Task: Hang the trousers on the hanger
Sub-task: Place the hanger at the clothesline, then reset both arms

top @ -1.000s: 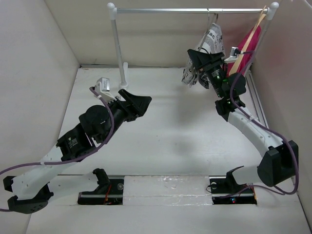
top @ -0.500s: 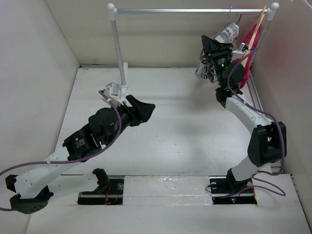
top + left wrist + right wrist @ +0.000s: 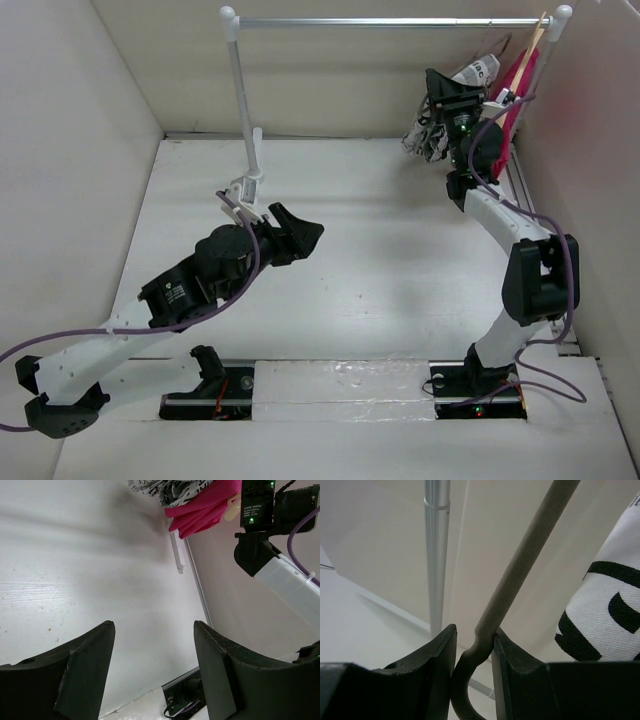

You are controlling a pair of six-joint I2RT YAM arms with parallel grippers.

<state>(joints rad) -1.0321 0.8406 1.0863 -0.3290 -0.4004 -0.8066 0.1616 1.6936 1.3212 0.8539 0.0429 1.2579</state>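
At 1 o'clock, R gripper (image 3: 474,647) is clenching thin grey wire hanger (image 3: 519,565) by white newsprint trousers (image 3: 605,605); L gripper (image 3: 152,650) is gaping empty.

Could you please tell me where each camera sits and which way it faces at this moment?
Top external: above and behind the bases, looking down on the table and rail; the left arm and right arm both show.
Left wrist: on the left arm, facing across the table toward the pink garment; its open fingers frame the bottom.
Right wrist: beside the rail, facing its left post; its fingers pinch the hanger.
Shared: all three show the trousers.
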